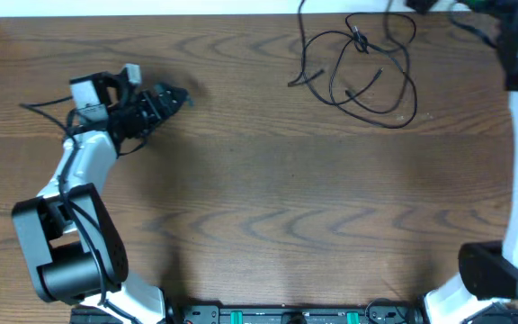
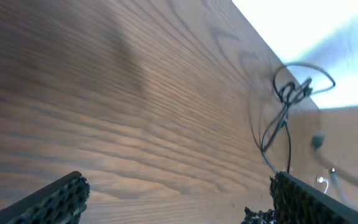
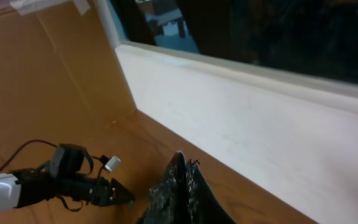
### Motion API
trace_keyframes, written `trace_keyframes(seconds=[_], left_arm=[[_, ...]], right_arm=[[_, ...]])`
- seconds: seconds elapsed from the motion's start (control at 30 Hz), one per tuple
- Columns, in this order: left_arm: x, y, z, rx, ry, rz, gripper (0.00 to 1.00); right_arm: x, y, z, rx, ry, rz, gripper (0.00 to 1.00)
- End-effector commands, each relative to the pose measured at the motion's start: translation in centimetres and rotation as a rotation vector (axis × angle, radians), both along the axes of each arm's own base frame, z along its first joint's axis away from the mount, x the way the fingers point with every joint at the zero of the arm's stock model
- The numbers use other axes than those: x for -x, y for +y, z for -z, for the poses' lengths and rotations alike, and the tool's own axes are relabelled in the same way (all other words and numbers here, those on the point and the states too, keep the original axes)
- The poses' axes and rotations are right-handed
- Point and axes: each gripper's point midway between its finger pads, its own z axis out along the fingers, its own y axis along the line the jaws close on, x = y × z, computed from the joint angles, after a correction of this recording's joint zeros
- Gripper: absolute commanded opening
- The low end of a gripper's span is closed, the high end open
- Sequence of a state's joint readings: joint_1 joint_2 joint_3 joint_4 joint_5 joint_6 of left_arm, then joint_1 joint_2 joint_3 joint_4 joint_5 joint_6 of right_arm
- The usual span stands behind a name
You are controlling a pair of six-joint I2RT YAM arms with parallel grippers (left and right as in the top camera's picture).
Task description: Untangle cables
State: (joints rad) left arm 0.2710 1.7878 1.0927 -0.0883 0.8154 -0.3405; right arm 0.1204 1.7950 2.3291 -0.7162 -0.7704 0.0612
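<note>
The cables (image 1: 360, 40) lie in a loose black tangle on the wooden table at the back right, knotted near the top, with loops spreading toward the front. In the left wrist view the cables (image 2: 294, 92) show far ahead, with blurred plug ends beside them. My left gripper (image 1: 174, 97) is at the far left, well away from the tangle. Its jaws (image 2: 177, 182) stand wide open over bare wood with nothing between them. My right gripper (image 3: 182, 163) is shut, fingers pressed together with nothing visible between them, near the table's back edge.
The right arm (image 1: 515, 135) runs along the table's right edge into the dark back right corner. A white board (image 3: 260, 106) lines the back edge and a cardboard wall (image 3: 42, 74) the left side. The left arm's base (image 1: 192, 314) stands at the front left.
</note>
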Motion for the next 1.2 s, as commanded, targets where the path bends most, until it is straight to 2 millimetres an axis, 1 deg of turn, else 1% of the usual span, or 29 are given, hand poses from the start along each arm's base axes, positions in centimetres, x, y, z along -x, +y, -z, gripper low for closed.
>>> trace_keyframes(seconds=[0.0,0.13,0.2,0.33,0.4,0.43,0.47,0.53,0.6,0.7,0.73,0.87,0.93,0.97,1.0,1.03,1.07,1.1,1.13,1.17], left_arm=[[-0.1,1.4,-1.7,0.016,-0.039,-0.02,0.93],[0.0,2.8,-1.9,0.0,-0.063,-0.032,0.94],[0.1,3.3,-2.3,-0.008,-0.083,-0.029,0.93],[0.4,4.0,-3.7,-0.036,-0.144,-0.006,0.93],[0.6,4.1,-4.7,-0.038,-0.176,0.009,0.93],[0.7,4.2,-5.2,-0.038,-0.187,0.009,0.93],[0.8,4.2,-5.5,-0.037,-0.195,0.011,0.93],[1.0,4.4,-6.3,-0.045,-0.212,0.005,0.93],[1.0,4.4,-6.9,-0.052,-0.226,0.006,0.93],[1.2,4.3,-7.9,-0.061,-0.249,0.007,0.93],[1.3,4.3,-8.3,-0.066,-0.26,0.007,0.92],[1.5,4.2,-9.3,-0.076,-0.283,0.007,0.92],[1.5,4.2,-9.6,-0.079,-0.288,0.008,0.92],[1.5,4.2,-9.6,-0.08,-0.29,0.008,0.92],[1.5,4.2,-9.6,-0.083,-0.292,0.009,0.92],[1.6,4.2,-9.6,-0.082,-0.289,0.009,0.92],[1.6,4.3,-9.6,-0.083,-0.289,0.009,0.92],[1.6,4.4,-9.5,-0.082,-0.286,0.005,0.92],[1.7,4.5,-9.5,-0.081,-0.282,0.003,0.92],[1.7,4.6,-9.5,-0.081,-0.282,0.0,0.92]], right_arm=[[-2.4,2.7,2.6,-0.004,0.057,-0.017,0.01],[-4.1,6.1,4.7,-0.023,0.082,-0.071,0.01],[-4.9,8.1,5.6,-0.044,0.087,-0.101,0.01],[-5.9,12.0,6.9,-0.064,0.051,-0.162,0.01],[-6.5,14.1,7.9,-0.066,0.034,-0.178,0.01],[-6.9,15.1,8.7,-0.063,0.032,-0.172,0.01],[-7.2,15.6,9.2,-0.06,0.035,-0.164,0.01],[-8.0,17.2,11.1,-0.047,0.05,-0.142,0.01],[-8.3,18.9,12.7,-0.043,0.055,-0.156,0.01],[-8.5,22.0,14.6,-0.07,0.05,-0.195,0.01],[-8.7,23.3,15.3,-0.094,0.044,-0.209,0.01],[-9.1,25.7,16.5,-0.167,0.037,-0.235,0.01],[-9.1,26.8,17.5,-0.181,0.04,-0.243,0.01],[-9.3,26.9,18.1,-0.177,0.046,-0.236,0.09],[-9.5,27.1,18.8,-0.17,0.059,-0.226,0.25],[-9.7,27.0,19.1,-0.165,0.07,-0.217,0.5],[-9.9,26.9,19.7,-0.156,0.087,-0.203,0.71],[-10.2,26.7,20.3,-0.141,0.106,-0.185,0.9],[-10.3,26.5,20.8,-0.127,0.116,-0.181,0.99],[-10.3,26.3,21.1,-0.118,0.124,-0.182,0.99]])
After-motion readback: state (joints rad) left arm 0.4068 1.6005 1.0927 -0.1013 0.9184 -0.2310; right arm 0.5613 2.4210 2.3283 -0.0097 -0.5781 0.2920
